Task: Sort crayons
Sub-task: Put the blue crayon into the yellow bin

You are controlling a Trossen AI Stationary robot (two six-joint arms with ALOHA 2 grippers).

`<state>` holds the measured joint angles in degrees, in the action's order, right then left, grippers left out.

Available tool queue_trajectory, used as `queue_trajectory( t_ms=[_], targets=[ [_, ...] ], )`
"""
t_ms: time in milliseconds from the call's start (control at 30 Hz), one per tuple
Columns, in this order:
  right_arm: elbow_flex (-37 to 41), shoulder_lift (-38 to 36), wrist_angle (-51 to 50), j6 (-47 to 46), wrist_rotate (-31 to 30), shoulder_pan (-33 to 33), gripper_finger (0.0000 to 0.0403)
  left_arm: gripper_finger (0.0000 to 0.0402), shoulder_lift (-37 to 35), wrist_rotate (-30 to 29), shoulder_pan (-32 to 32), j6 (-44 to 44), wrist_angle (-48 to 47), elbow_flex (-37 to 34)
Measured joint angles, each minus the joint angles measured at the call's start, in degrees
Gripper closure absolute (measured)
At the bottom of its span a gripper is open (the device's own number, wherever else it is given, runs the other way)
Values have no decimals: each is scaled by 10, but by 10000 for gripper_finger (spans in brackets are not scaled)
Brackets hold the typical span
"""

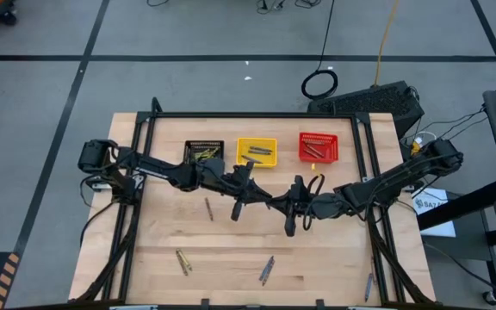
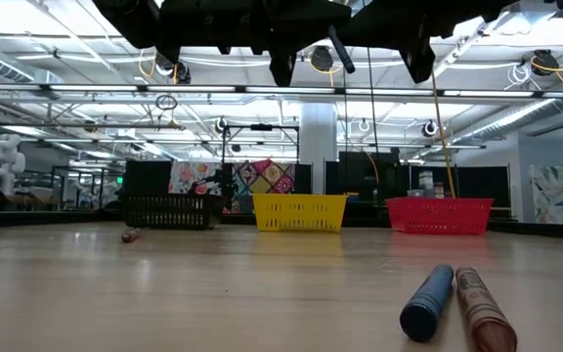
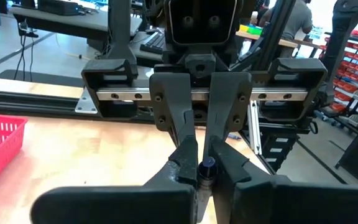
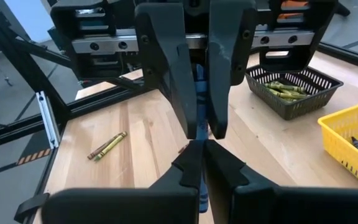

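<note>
**High view.**
- Bench [image 1: 334, 258], pale wood.
- Three mesh baskets in a row along its far edge: black basket [image 1: 203, 152], yellow basket [image 1: 257, 151], red basket [image 1: 319, 147].
- The left gripper [image 1: 261, 198] and right gripper [image 1: 284, 207] meet tip to tip over the middle of the bench.
- Loose crayons lie on the wood:
  - a single crayon [image 1: 208, 207] left of centre;
  - an olive-and-brown pair [image 1: 182, 261] and a blue-and-brown pair [image 1: 267, 269] towards the near edge;
  - a lone crayon [image 1: 368, 287] by the near right corner.

**Low view.**
- The same three baskets stand at the far edge.
- A blue stick [image 2: 428, 303] and a brownish-red stick [image 2: 484, 311] lie side by side, touching, at the near edge.
- Both arms hang as dark shapes overhead (their fingers cannot be made out here).

**Left wrist view.**
- The right gripper faces the camera, its fingers drawn together on the blue crayon [image 3: 207, 165].
- The crayon's round end shows between this arm's own fingers [image 3: 182, 173].
- Part of the red basket's wall shows at the edge of the frame.

**Right wrist view.**
- The left gripper faces the camera, its fingers [image 4: 173, 81] clamped either side of the same blue crayon, which is held off the bench.
- The right arm's own fingers are pressed closed on the crayon's other end.
- Beyond them, the black basket holds olive-yellow crayons [image 4: 284, 89].
- The yellow basket holds at least one stick.
- The olive-and-brown pair lies near the bench's left edge.
</note>
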<state>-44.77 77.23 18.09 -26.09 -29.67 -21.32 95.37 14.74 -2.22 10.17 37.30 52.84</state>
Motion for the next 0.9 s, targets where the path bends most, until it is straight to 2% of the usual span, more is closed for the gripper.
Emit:
queue_trajectory(
  t_ms=[300, 500, 767, 900],
  targets=[
    [0, 0, -1, -6, -2, 0, 403, 394, 0, 0, 4, -6, -14, 0],
    [0, 0, -18, -19, -4, 0, 400, 394, -8, 3, 22, -16, -73, 1],
    [-1, -2, -59, -49, -3, -2, 345, 394, -51, -3, 46, -47, -215, -1],
    [-1, -2, -62, -50, -3, -7, 324, 394, -63, -3, 53, -47, -243, -1]
  ],
)
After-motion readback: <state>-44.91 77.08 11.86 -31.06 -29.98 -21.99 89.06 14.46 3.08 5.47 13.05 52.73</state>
